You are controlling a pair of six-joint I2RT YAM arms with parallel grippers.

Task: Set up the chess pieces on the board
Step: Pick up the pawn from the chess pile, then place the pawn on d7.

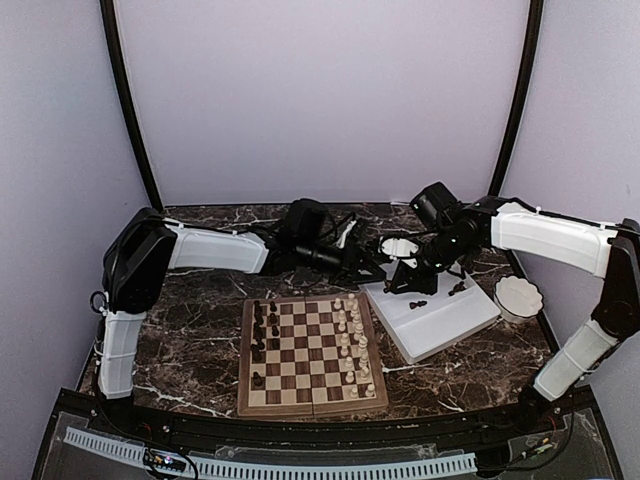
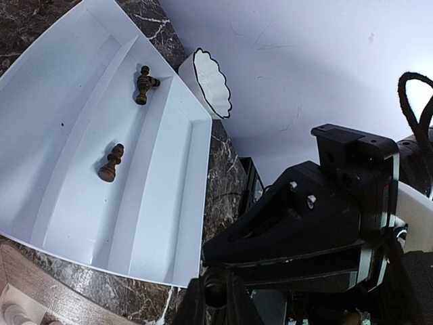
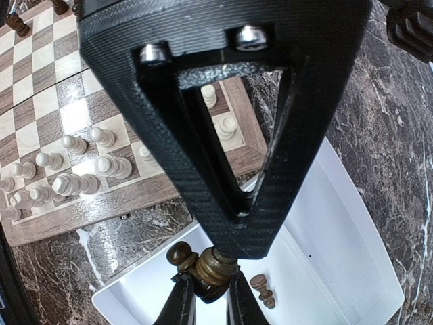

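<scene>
The chess pieces (image 2: 111,164) are dark brown, the tray (image 2: 67,101) white.

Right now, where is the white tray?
In the top view the white tray sits on the marble table just right of the board, by its far right corner, with a frilly white cup beyond the tray's right side.

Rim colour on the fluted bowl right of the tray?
Black, on a white bowl; the left wrist view shows it best.

No legible text, no labels (anywhere)
</scene>
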